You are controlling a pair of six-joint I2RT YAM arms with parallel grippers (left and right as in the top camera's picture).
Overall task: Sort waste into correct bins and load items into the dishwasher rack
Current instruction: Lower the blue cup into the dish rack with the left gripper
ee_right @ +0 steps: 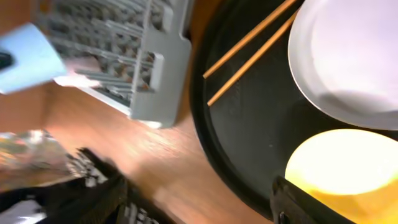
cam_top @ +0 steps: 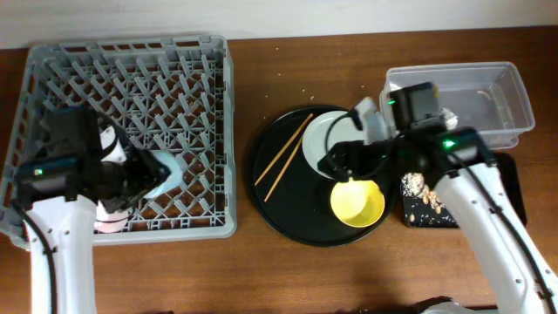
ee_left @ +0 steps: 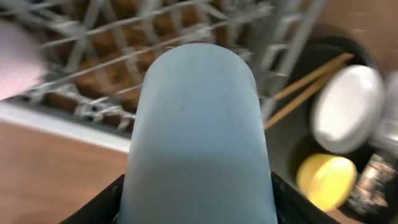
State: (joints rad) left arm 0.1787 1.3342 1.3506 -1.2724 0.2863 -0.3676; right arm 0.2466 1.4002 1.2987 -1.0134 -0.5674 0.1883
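Note:
My left gripper [cam_top: 148,174] is shut on the small blue cup [cam_top: 167,170] and holds it over the front part of the grey dishwasher rack [cam_top: 131,52]; the cup fills the left wrist view [ee_left: 199,124]. A pale pink cup [cam_top: 109,220] shows partly under my left arm at the rack's front edge. My right gripper [cam_top: 344,161] is open and empty over the round black tray, just behind the yellow bowl [cam_top: 357,201] and near the pale grey plate [cam_top: 323,135]. The wooden chopsticks [cam_top: 283,157] lie left of the plate. In the right wrist view the bowl [ee_right: 342,168] is beside the right finger.
The round black tray [cam_top: 279,205] holds plate, bowl and chopsticks. The clear tub [cam_top: 488,92] stands at the far right with something white [cam_top: 449,115] in it. The shallow black tray [cam_top: 427,216] in front of it holds tan food scraps [cam_top: 417,185]. Crumbs dot the wood near the tub.

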